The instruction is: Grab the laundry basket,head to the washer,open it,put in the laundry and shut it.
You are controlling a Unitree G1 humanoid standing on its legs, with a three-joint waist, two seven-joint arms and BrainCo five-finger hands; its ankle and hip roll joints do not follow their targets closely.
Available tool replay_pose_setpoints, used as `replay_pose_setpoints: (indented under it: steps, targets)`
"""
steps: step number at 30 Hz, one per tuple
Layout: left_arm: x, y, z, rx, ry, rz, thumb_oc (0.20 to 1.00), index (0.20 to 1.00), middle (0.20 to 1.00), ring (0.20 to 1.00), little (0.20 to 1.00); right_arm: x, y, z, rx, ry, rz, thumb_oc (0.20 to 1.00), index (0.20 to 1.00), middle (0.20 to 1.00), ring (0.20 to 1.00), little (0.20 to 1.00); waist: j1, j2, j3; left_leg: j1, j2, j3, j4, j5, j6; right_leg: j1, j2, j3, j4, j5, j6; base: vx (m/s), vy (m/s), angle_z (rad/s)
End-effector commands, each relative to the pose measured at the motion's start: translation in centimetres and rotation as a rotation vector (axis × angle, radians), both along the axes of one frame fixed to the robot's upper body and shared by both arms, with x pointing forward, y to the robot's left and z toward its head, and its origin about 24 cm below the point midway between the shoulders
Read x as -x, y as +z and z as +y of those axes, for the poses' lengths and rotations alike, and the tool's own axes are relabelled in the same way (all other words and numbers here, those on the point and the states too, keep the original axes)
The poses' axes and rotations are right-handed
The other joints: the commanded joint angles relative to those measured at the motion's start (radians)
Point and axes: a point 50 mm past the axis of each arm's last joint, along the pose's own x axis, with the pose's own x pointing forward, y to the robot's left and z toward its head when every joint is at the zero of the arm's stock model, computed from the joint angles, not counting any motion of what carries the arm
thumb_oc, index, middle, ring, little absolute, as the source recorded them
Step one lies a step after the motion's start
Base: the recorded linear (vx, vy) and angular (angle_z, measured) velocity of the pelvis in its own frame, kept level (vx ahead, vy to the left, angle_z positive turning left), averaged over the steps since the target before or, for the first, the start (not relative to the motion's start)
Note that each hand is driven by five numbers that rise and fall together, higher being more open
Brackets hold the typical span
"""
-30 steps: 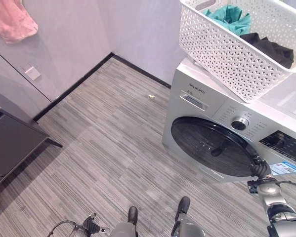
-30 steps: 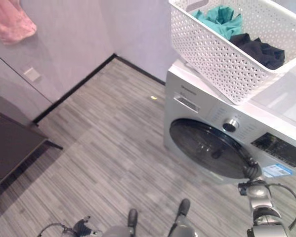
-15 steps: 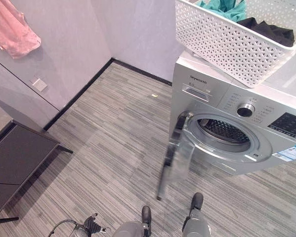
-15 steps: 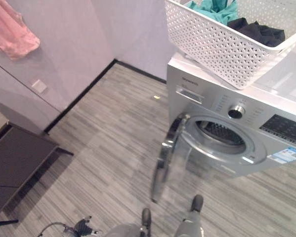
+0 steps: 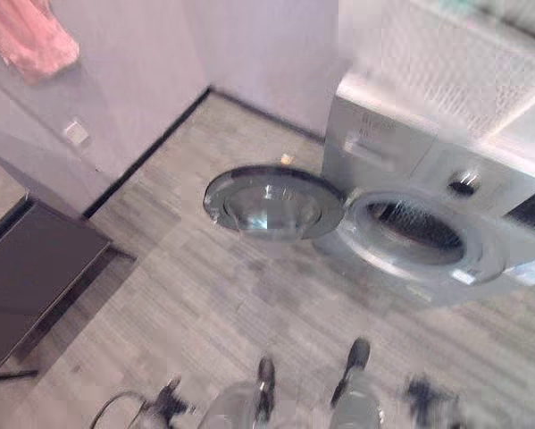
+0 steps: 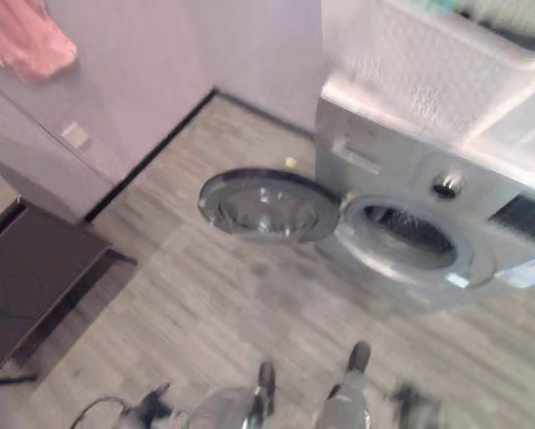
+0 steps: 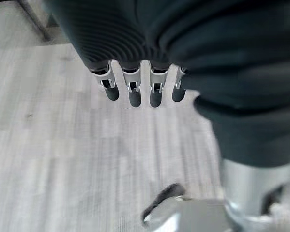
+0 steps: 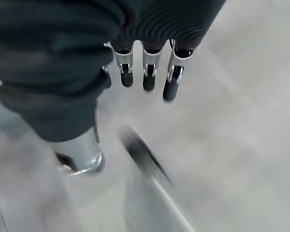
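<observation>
The silver washer [image 5: 446,179] stands at the right. Its round glass door [image 5: 271,204] is swung wide open to the left, and the drum opening [image 5: 416,228] is bare and dark inside. On top of the washer sits the white lattice laundry basket [image 5: 455,63], where a bit of dark and teal cloth shows at its upper edge. My left hand [image 7: 135,94] hangs low over the floor with straight fingers and holds nothing. My right hand [image 8: 148,77] also hangs with straight fingers, empty, and is a dark blur [image 5: 423,398] low in front of the washer.
A low dark bench [image 5: 35,268] stands against the left wall. Pink cloth [image 5: 30,40] hangs on that wall at the upper left. A black baseboard runs along the walls into the corner behind the washer. A small scrap [image 5: 288,159] lies on the striped floor near the door.
The washer door has swung from shut to fully open at the left. My right hand has left the door's right edge and dropped low. The camera has shifted.
</observation>
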Motion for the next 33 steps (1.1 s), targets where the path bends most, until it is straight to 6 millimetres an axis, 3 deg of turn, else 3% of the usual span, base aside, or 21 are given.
replay_pose_setpoints:
  steps: [1,2,3,5,7,10,11,15,16,18,20,24,28,30,33]
  targets:
    - [-0.6,1.1,1.3,0.012,0.067,-0.083,1.000,1.000,1.000,1.000,1.000,-6.1,11.2,-0.3,0.171,0.039,-0.322,1.000,1.000,1.000,1.000,1.000,0.080,0.111,0.117,0.091,-0.031,-0.074,-0.308,0.159,-0.026,-0.109,0.002,0.055,0.090,-0.006,0.030,-0.07,-0.059,0.58]
    - [-0.6,1.1,1.3,0.013,0.068,-0.084,1.000,1.000,1.000,1.000,1.000,-6.2,11.3,-0.3,0.171,0.040,-0.323,1.000,1.000,1.000,1.000,1.000,0.078,0.112,0.117,0.091,-0.031,-0.075,-0.309,0.160,-0.026,-0.110,0.001,0.055,0.091,-0.007,0.029,-0.03,-0.206,0.17]
    - [-0.9,1.4,1.8,0.004,0.080,-0.092,1.000,1.000,1.000,1.000,1.000,-7.3,15.1,-0.3,0.232,0.058,-0.421,1.000,1.000,1.000,1.000,1.000,0.097,0.133,0.146,0.070,-0.006,-0.101,-0.358,0.191,-0.051,-0.149,0.023,0.047,0.150,-0.078,0.023,0.03,-0.219,0.14]
    - [-1.1,1.5,1.6,-0.010,0.053,-0.099,1.000,1.000,1.000,1.000,1.000,-7.5,16.8,-0.3,0.250,0.065,-0.470,1.000,1.000,1.000,1.000,1.000,0.108,0.156,0.173,0.037,0.003,-0.136,-0.386,0.227,-0.071,-0.186,0.028,0.026,0.225,-0.131,0.007,0.01,-0.256,0.28]
    - [-0.7,1.1,1.5,-0.021,0.053,-0.081,1.000,1.000,1.000,1.000,1.000,-8.6,18.0,0.9,0.260,0.106,-0.504,1.000,1.000,1.000,1.000,1.000,0.122,0.171,0.187,0.015,0.001,-0.175,-0.403,0.246,-0.068,-0.230,0.025,-0.001,0.330,-0.188,-0.009,0.02,-0.197,0.59]
    - [-0.4,0.9,0.8,-0.017,0.035,-0.068,1.000,1.000,1.000,1.000,1.000,-9.0,16.5,1.9,0.213,0.122,-0.495,1.000,1.000,1.000,1.000,1.000,0.140,0.179,0.200,-0.003,0.000,-0.207,-0.394,0.257,-0.064,-0.250,0.020,-0.020,0.393,-0.218,-0.019,0.05,-0.215,0.41]
    - [-0.2,0.7,0.1,-0.001,0.002,-0.055,1.000,1.000,1.000,1.000,1.000,-9.4,14.6,3.4,0.172,0.172,-0.444,1.000,1.000,1.000,1.000,1.000,0.163,0.189,0.207,-0.018,0.000,-0.250,-0.388,0.267,-0.066,-0.244,0.002,-0.071,0.436,-0.255,-0.026,0.04,-0.312,0.28]
    - [0.0,0.4,-1.7,0.006,-0.111,-0.037,1.000,1.000,1.000,1.000,1.000,-10.2,10.2,7.1,0.066,0.234,-0.363,1.000,1.000,1.000,1.000,1.000,0.203,0.210,0.189,-0.016,-0.011,-0.301,-0.384,0.269,-0.056,-0.215,-0.024,-0.136,0.475,-0.289,-0.024,0.06,-0.178,0.59]
    - [0.0,0.4,-1.7,0.006,-0.111,-0.036,1.000,1.000,1.000,1.000,1.000,-10.2,10.2,7.1,0.066,0.234,-0.362,1.000,1.000,1.000,1.000,1.000,0.203,0.210,0.189,-0.016,-0.011,-0.302,-0.384,0.269,-0.056,-0.214,-0.024,-0.137,0.474,-0.290,-0.023,0.06,-0.053,0.33]
    - [-0.4,0.7,-1.8,-0.001,-0.103,-0.064,1.000,1.000,1.000,1.000,1.000,-10.7,8.9,9.6,0.006,0.269,-0.368,1.000,1.000,1.000,1.000,1.000,0.228,0.212,0.172,-0.007,-0.018,-0.321,-0.384,0.270,-0.050,-0.191,-0.034,-0.154,0.486,-0.299,-0.020,0.06,-0.018,0.13]
    - [-0.4,0.8,-1.8,0.003,-0.094,-0.066,1.000,1.000,1.000,1.000,1.000,-10.7,8.6,9.8,-0.008,0.264,-0.374,1.000,1.000,1.000,1.000,1.000,0.231,0.213,0.168,-0.003,-0.020,-0.326,-0.385,0.270,-0.049,-0.180,-0.037,-0.165,0.483,-0.300,-0.018,0.02,0.022,0.11]
    - [-0.9,1.0,-1.6,-0.005,-0.068,-0.086,1.000,1.000,1.000,1.000,1.000,-10.8,8.2,10.8,-0.036,0.261,-0.393,1.000,1.000,1.000,1.000,1.000,0.242,0.194,0.162,0.005,-0.017,-0.328,-0.379,0.267,-0.048,-0.142,-0.029,-0.178,0.457,-0.294,-0.018,0.01,0.032,0.12]
    - [-1.1,1.1,-1.0,-0.021,-0.041,-0.100,1.000,1.000,1.000,1.000,1.000,-10.6,7.0,11.8,-0.077,0.287,-0.383,1.000,1.000,1.000,1.000,1.000,0.245,0.153,0.154,0.019,-0.012,-0.316,-0.368,0.258,-0.048,-0.093,-0.007,-0.192,0.399,-0.268,-0.017,0.00,0.042,0.17]
    - [-0.7,0.8,-0.7,-0.026,-0.026,-0.085,1.000,1.000,1.000,1.000,1.000,-10.4,5.8,13.2,-0.161,0.318,-0.398,1.000,1.000,1.000,1.000,1.000,0.236,0.119,0.145,0.031,-0.002,-0.294,-0.346,0.243,-0.052,-0.049,0.018,-0.188,0.335,-0.236,-0.017,0.00,0.124,0.16]
    - [0.2,0.2,-0.2,-0.045,0.003,-0.052,1.000,1.000,1.000,1.000,1.000,-9.7,4.1,13.8,-0.158,0.313,-0.362,1.000,1.000,1.000,1.000,1.000,0.227,0.076,0.133,0.046,0.007,-0.267,-0.311,0.216,-0.057,0.006,0.041,-0.180,0.261,-0.201,-0.018,0.01,0.087,-0.10]
